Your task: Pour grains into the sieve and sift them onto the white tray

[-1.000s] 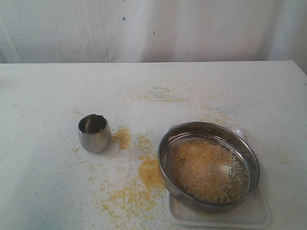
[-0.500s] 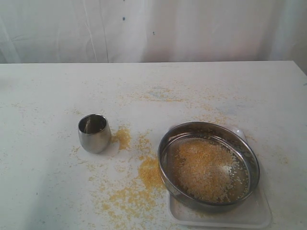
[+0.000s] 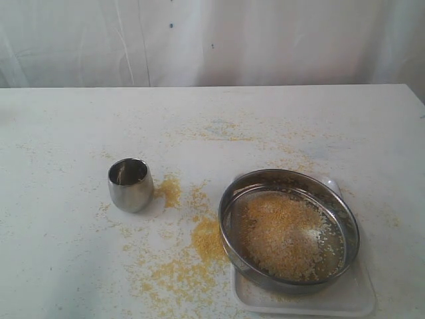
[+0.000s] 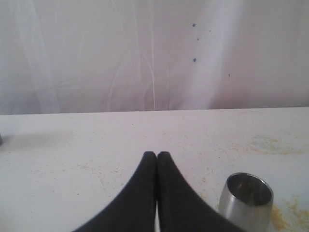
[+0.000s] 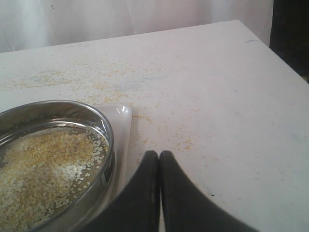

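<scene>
We note a white cloth backdrop [image 3: 265, 40] hanging in folds behind the whole scene, with a few dark specks on it. Below it lies a broad white table [image 3: 60, 126], dusted all over with yellow-beige meal, thickest in a loose spill [image 3: 202, 242] near the middle front. At near right sits the white tray [image 3: 348, 302], flat on the table, and the sieve [image 3: 265, 280] rests on it, overhanging the tray's left edge. The grains [image 3: 282, 232] lie spread across the sieve's mesh, golden for the most part, with paler bits toward the right. Left of the sieve and well apart from it stands a small steel cup [image 3: 131, 186], upright; we cannot tell what is in it. Neither arm shows in the exterior view. The left gripper [image 4: 157, 155] has its black fingers pressed tip to tip, nothing between them, with the cup near but untouched. The right gripper [image 5: 159, 154] is likewise closed and empty, over bare table just beside the tray.
</scene>
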Robot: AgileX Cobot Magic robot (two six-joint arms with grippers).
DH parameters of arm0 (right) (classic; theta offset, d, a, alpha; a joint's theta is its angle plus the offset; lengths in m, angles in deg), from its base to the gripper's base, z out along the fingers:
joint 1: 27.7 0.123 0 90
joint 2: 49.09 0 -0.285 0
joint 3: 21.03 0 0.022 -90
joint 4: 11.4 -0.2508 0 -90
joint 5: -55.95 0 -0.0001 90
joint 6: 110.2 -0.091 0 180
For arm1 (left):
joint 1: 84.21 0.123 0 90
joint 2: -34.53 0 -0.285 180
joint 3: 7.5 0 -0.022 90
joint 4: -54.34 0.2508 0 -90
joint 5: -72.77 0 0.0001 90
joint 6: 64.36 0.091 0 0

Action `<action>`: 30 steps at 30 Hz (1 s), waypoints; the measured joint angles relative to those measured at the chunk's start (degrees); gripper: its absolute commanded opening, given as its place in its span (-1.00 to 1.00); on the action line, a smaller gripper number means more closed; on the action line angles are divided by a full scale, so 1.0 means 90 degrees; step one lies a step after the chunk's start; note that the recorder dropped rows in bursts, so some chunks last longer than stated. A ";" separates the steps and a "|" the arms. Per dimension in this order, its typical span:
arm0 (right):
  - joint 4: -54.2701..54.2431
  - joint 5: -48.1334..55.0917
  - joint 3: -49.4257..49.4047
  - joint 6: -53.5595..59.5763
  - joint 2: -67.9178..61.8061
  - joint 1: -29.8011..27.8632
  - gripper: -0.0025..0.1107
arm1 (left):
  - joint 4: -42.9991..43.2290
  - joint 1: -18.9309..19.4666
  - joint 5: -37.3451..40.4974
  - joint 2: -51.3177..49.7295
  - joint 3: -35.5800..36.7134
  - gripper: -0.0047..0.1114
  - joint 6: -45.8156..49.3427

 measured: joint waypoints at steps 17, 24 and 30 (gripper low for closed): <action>0.0000 0.0000 0.0000 0.0000 0.0000 0.0000 -0.96 | 0.1376 -0.0031 0.1886 0.0000 0.0030 -0.92 -0.0733; 0.0000 0.0000 0.0000 0.0000 0.0000 0.0000 -0.96 | 0.1389 0.0347 0.3569 0.0495 0.0046 -0.92 -0.3088; 0.0000 0.0000 0.0000 0.0000 0.0000 0.0000 -0.96 | 0.1607 0.0776 0.3789 0.1255 0.0046 -0.92 -0.3166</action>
